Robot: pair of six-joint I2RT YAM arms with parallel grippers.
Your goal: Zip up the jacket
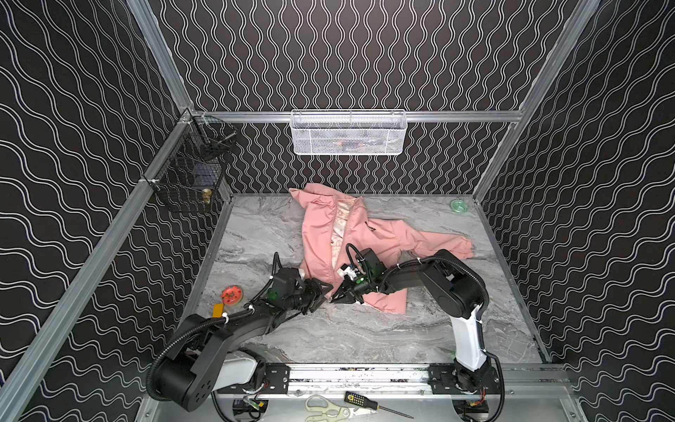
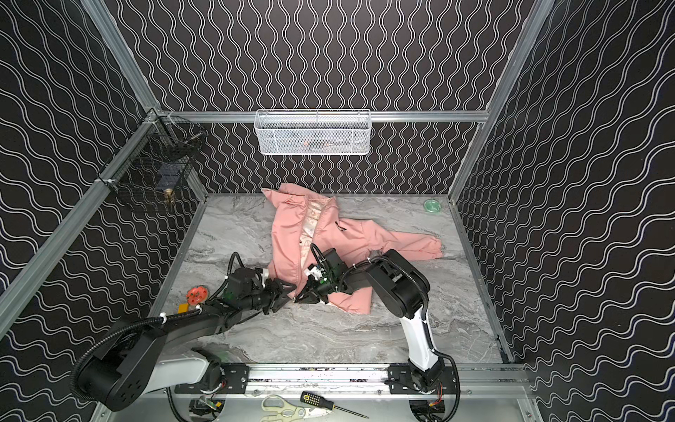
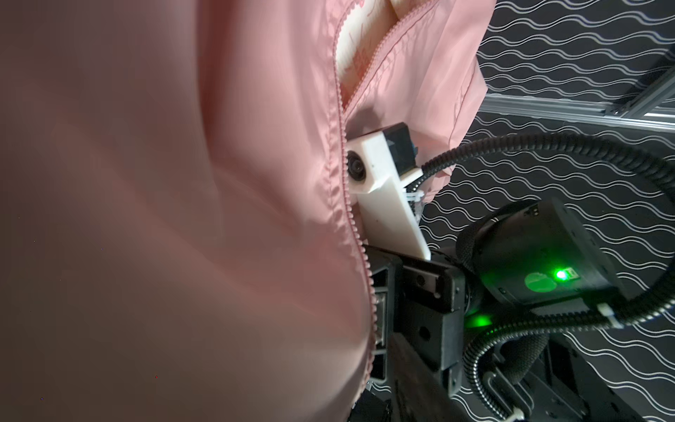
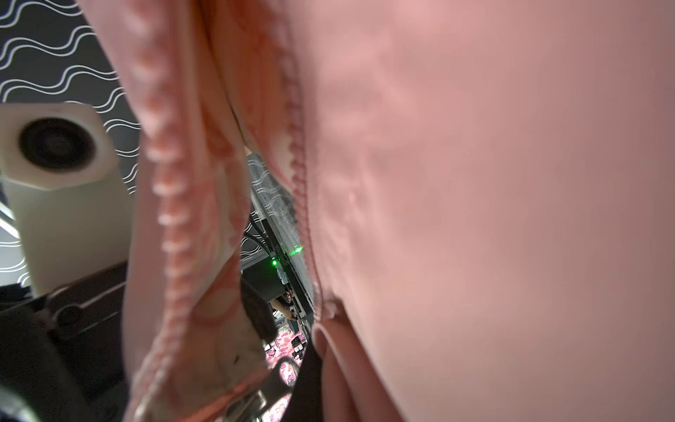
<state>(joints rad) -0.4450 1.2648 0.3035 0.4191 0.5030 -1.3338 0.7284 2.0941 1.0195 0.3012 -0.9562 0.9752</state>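
The salmon-pink jacket (image 1: 317,234) (image 2: 288,234) lies on the marble table with its front open, showing cream lining. Both grippers meet at its lower hem. My left gripper (image 1: 323,294) (image 2: 286,294) has its fingers spread around the lower corner of one front panel. Pink fabric (image 3: 182,219) fills the left wrist view and hides its jaws; a zipper edge (image 3: 343,204) runs past. My right gripper (image 1: 334,300) (image 2: 297,300) is shut on the hem of the other panel. The right wrist view shows two separated zipper rows, pink fabric (image 4: 475,182) and the metal slider (image 4: 255,398) beside a black finger (image 4: 307,383).
A red round object (image 1: 231,294) and a yellow block (image 1: 218,310) lie left of the left arm. A green dish (image 1: 459,205) sits at the back right corner. A white basket (image 1: 349,133) and a black wire basket (image 1: 190,171) hang on the walls. Scissors (image 1: 328,407) and a screwdriver (image 1: 361,399) lie on the front ledge.
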